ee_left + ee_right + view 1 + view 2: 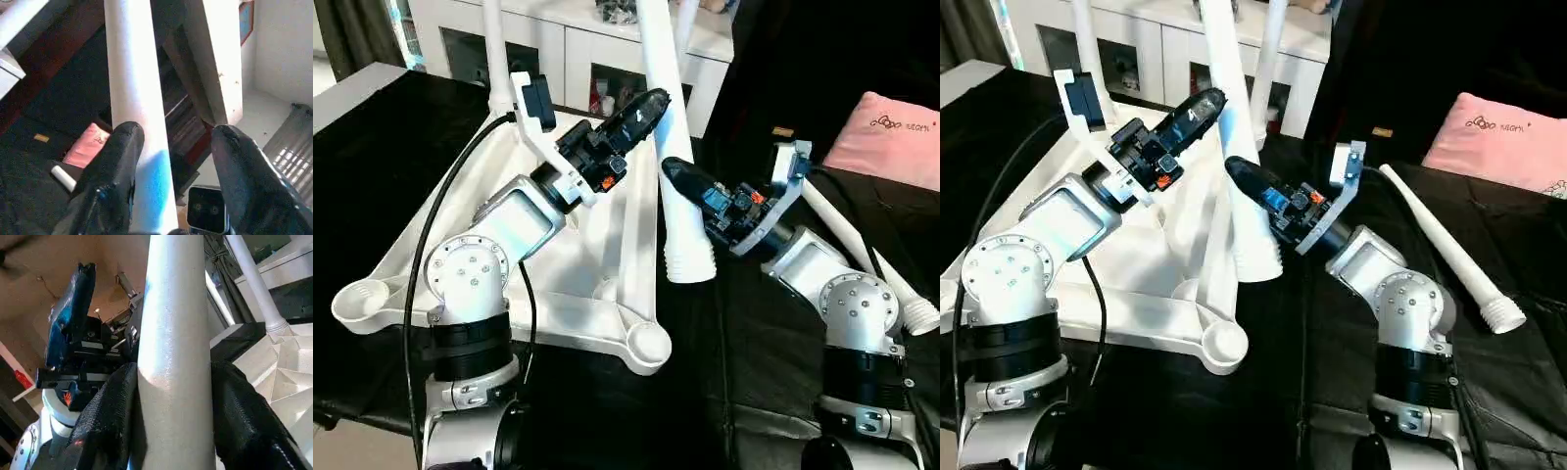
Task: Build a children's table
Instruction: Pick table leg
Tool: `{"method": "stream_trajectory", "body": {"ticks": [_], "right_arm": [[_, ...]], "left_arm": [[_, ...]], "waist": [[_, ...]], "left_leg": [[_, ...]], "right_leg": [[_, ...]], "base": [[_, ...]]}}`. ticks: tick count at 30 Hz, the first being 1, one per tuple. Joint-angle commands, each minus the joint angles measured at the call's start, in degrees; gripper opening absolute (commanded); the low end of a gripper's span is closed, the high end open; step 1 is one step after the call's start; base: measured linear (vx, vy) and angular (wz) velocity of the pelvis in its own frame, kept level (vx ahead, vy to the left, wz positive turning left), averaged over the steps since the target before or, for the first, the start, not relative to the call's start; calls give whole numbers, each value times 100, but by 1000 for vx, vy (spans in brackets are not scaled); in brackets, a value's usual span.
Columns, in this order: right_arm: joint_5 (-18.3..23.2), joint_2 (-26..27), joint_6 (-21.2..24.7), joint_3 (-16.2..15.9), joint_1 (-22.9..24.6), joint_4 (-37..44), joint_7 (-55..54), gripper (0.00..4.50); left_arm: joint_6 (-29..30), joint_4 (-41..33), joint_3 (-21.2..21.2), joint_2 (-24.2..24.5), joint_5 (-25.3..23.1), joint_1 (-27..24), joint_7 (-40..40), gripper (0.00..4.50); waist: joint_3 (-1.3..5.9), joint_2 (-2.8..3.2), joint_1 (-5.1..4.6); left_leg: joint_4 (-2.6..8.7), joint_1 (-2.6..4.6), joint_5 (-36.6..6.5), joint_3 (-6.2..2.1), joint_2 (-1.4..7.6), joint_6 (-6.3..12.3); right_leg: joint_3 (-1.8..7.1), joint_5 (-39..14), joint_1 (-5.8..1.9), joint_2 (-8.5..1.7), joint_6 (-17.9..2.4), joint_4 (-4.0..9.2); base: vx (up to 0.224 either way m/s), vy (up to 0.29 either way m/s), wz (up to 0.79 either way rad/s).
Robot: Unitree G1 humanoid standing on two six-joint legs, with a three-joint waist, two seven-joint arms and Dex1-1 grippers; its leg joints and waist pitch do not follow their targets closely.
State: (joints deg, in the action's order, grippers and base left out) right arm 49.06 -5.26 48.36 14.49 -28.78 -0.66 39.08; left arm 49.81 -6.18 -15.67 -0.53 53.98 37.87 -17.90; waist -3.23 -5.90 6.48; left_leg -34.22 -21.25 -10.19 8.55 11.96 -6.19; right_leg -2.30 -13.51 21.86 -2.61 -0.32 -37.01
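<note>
While the tabletop [607, 313] lies underside up on the black surface w/ ribs and round corner sockets showing, the step in hand looks like fitting a third leg.

Nearest, the front-right socket [648, 343] is empty, as is the front-left one [364, 296]. Just beyond, the right gripper [677, 181] is clamped on a leg [668, 176], fingers either side of the tube, its ribbed end [690, 264] hanging just past the tabletop's right edge, not in any socket. The left gripper [641, 106] sits higher by the same leg, fingers spread apart; one finger [115, 166] is at the tube, the other stands clear, so I judge it has no hold. Farther back, two legs [496, 54] stand upright at the far corners. A fourth leg [1445, 250] lies loose on the black cloth at right, near a pink cushion [891, 137]. A white cabinet [568, 49] stands behind.

Next move, I'd say: left gripper closes on the tube, then the right one opens and lets go, handing the leg over to the left.

Views: the head cam gives the layout, sockets and loose leg. The right wrist cam shows both fingers [105, 421] tight on the tube, plus a seated leg's collar [276, 325] in its socket. The left wrist cam shows the gap on one side.
</note>
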Motion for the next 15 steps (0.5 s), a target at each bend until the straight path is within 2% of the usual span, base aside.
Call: {"method": "stream_trajectory", "body": {"ticks": [1,4,6,7,12,13,15], "right_arm": [[-93,-43,-127,-187,0,259,45,184],[-761,-40,-744,-391,-80,173,-298,184],[-985,-12,-1004,-470,-123,139,-413,184],[-1155,-8,-1177,-570,-145,139,-462,184],[-1571,23,-1566,-879,-158,212,-540,184],[-1648,54,-1648,-940,-160,225,-572,184],[-1706,78,-1726,-987,-156,224,-590,184]], "left_arm": [[9,140,138,-52,-142,120,172,299],[-266,234,383,120,-625,127,237,325],[-418,302,486,168,-854,145,271,331],[-527,354,525,168,-972,169,304,338],[-745,460,505,86,-1144,272,503,343],[-801,486,526,83,-1196,290,513,343],[-850,506,549,83,-1242,300,504,343]], "waist": [[377,57,2],[374,82,1],[368,79,-13],[368,57,-20],[378,60,-24],[377,44,-24],[372,53,-30]], "left_leg": [[375,59,-116,57,70,-184],[387,63,-166,47,85,-244],[395,75,-230,49,85,-276],[392,68,-234,51,81,-288],[379,64,-141,50,75,-259],[378,62,-139,53,71,-250],[380,67,-185,54,70,-226]], "right_leg": [[230,601,-344,-400,-783,394],[229,414,-333,-416,-659,413],[234,236,-314,-413,-553,433],[237,221,-318,-408,-539,432],[237,597,-327,-398,-643,389],[238,607,-329,-397,-644,391],[241,529,-323,-400,-637,394]], "base": [[0,0,0],[0,0,0],[0,0,0],[0,0,0],[0,0,0],[0,0,0],[0,0,0]]}}
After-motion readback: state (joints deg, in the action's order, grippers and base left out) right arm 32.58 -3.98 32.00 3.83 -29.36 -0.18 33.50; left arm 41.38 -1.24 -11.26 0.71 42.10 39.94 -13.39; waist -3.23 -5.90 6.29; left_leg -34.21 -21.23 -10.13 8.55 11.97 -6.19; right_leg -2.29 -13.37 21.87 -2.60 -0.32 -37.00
